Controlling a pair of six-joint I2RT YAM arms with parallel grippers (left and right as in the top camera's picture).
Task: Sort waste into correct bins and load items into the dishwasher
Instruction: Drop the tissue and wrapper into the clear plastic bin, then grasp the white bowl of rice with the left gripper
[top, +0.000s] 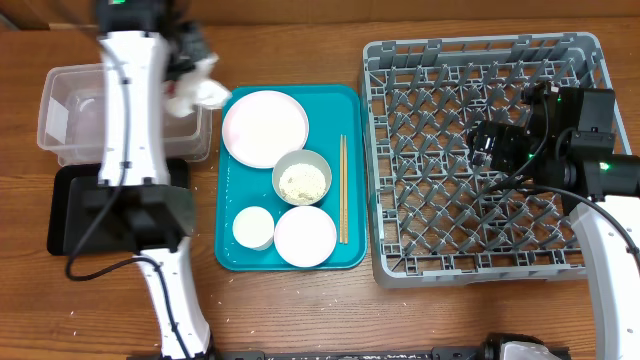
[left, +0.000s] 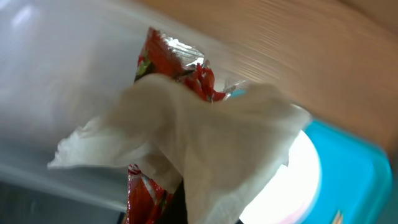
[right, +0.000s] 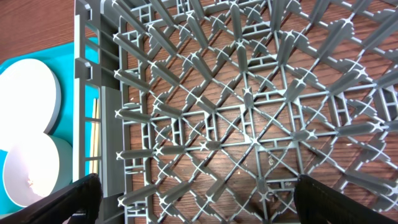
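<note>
My left gripper is shut on the crumpled white napkin with red scraps and holds it above the right end of the clear tub. The black tray lies in front of the tub. On the teal tray sit the pink plate, a bowl of rice crumbs, a white bowl, a small cup and the chopsticks. My right gripper is open and empty above the grey dish rack.
The wooden table edge runs along the front. The left arm passes over the black tray. The rack fills the right wrist view, with the plate and a bowl at its left.
</note>
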